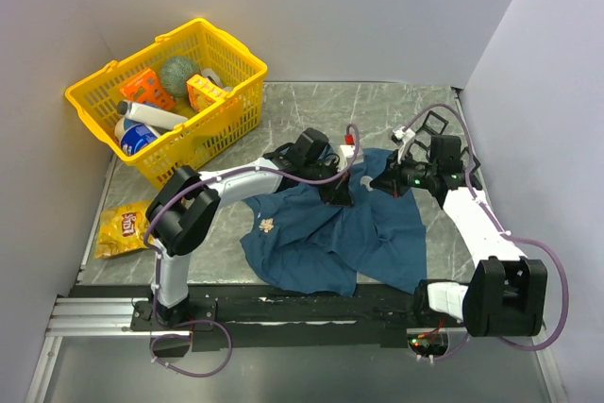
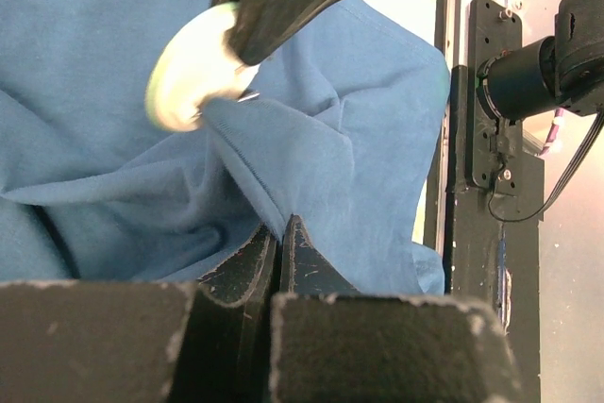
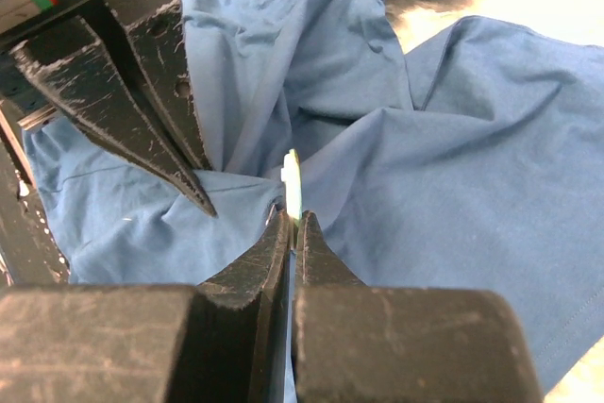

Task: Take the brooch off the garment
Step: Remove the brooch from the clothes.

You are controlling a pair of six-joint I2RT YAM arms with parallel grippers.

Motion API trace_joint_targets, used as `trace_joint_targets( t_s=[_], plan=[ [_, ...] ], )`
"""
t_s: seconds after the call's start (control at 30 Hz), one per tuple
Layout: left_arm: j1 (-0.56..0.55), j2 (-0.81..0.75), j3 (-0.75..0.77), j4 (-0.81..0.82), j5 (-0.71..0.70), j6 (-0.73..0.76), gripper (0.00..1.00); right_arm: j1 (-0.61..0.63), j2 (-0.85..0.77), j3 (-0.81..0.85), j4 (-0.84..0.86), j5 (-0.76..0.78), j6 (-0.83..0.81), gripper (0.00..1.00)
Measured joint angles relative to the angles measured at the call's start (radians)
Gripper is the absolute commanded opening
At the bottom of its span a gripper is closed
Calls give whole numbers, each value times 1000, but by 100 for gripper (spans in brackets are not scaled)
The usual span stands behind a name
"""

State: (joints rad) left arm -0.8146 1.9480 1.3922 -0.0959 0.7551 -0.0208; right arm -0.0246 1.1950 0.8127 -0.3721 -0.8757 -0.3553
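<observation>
The garment is a dark blue wrinkled shirt spread on the table between the two arms. The brooch is a pale round disc pinned to a raised fold of it. My right gripper is shut on the brooch, which shows edge-on just above its tips. My left gripper is shut on a ridge of the garment a short way below the brooch. The left fingers show at the upper left of the right wrist view. From above, both grippers meet over the shirt's top edge and the brooch shows between them.
A yellow basket with several groceries stands at the back left. A yellow snack bag lies at the table's left edge by the left arm. A small pale mark shows on the shirt's left part. Walls close in on both sides.
</observation>
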Motion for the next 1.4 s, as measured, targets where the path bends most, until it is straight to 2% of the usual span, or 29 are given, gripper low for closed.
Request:
trace_joint_targets(
  t_s=[0.37,0.77,1.13,1.27,1.4],
  plan=[
    [-2,16,15,-32,0,32,1,55,40,0,49,73,20,0],
    [-8,63,58,-91,8,46,1,73,41,-19,201,290,123,0],
    [-9,63,84,-154,-19,118,1,73,42,-20,208,338,110,0],
    [-10,61,84,-194,-48,179,10,73,42,-20,207,338,94,0],
    [-10,47,83,-278,-93,254,14,72,42,-20,199,336,75,0]
  ],
)
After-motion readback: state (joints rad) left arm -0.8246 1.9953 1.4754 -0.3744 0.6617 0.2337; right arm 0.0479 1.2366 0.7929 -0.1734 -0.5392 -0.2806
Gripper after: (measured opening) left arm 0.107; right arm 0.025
